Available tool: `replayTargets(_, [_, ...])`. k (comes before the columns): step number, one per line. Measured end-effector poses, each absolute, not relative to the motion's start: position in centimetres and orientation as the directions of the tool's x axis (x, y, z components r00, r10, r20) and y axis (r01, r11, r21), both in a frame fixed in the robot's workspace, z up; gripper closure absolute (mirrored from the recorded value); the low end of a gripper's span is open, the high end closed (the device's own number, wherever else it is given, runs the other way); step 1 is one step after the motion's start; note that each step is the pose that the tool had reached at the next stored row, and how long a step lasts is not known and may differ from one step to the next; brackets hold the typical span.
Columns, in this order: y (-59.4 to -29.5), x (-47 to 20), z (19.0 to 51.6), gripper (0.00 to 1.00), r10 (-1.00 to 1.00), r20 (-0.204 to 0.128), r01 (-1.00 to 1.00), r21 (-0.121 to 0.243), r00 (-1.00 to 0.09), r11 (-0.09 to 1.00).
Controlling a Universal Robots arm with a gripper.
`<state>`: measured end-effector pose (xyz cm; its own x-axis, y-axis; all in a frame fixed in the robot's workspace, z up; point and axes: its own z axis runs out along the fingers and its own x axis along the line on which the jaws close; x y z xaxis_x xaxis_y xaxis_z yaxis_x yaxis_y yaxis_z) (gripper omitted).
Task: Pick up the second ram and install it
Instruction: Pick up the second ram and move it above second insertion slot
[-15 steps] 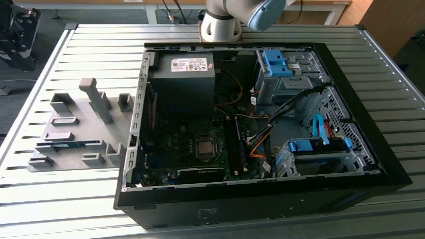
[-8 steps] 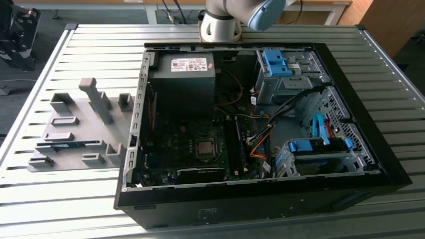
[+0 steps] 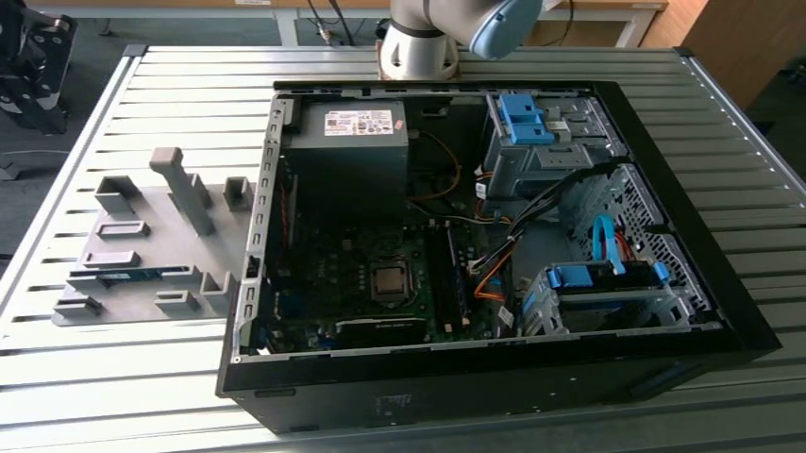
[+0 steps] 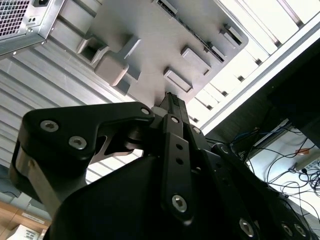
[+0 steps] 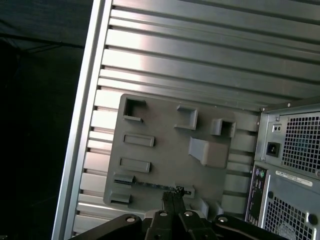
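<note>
Barely started — the second ram (image 3: 126, 276) sits in its slot on the gray holder (image 3: 158, 253), at the exterior view's left of the open computer case (image 3: 441, 396). Jaws look pressed together, empty, hanging above the holder — pickup and install both left.

Grey fixture plate (image 3: 164, 250); blue second ram (image 3: 120, 276); black computer case (image 3: 504, 396); silver ribbed table (image 3: 151, 377).
</note>
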<state>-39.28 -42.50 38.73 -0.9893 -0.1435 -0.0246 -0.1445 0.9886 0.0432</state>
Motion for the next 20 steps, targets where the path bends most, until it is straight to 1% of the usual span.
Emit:
replayTargets(8, [-42.51,-39.28,38.73,0.89,-0.174,-0.024,-0.175,0.043,-0.984,0.984])
replayTargets(20, [-42.74,-39.33,38.62,0.89,-0.311,-0.024,-0.312,0.043,-0.95,0.949])
